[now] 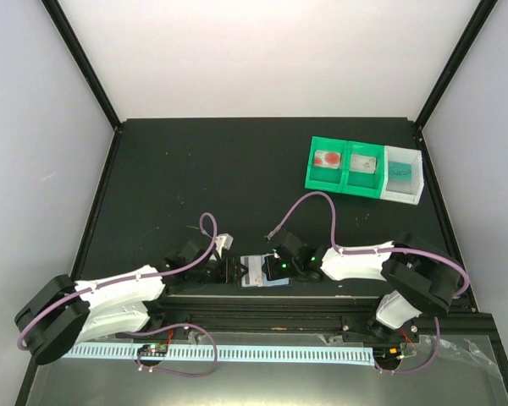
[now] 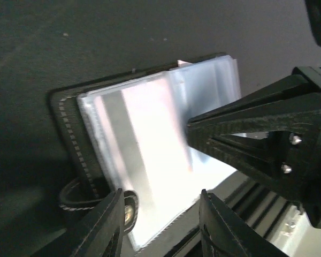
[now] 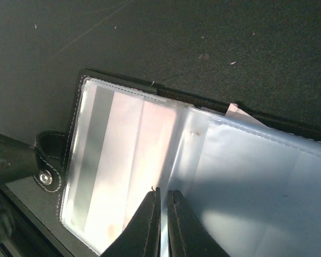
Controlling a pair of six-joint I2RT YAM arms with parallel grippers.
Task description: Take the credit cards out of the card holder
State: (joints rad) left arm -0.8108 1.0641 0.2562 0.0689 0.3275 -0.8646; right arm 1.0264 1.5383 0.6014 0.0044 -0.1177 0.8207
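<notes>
The card holder (image 1: 261, 274) lies open on the table (image 1: 195, 169), at its near edge, between the left pincer (image 1: 231, 269) and right pincer (image 1: 273, 268); a tray (image 1: 366, 169) sits well behind, rightward.

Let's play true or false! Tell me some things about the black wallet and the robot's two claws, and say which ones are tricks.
1. The card holder lies open on the black table. True.
2. The tray is red and sits at the far left. False: it is green and white, at the far right.
3. The right gripper has its fingers spread wide. False: they are almost together, over the card holder's clear sleeves.
4. The left gripper has its fingers apart. True.
</notes>
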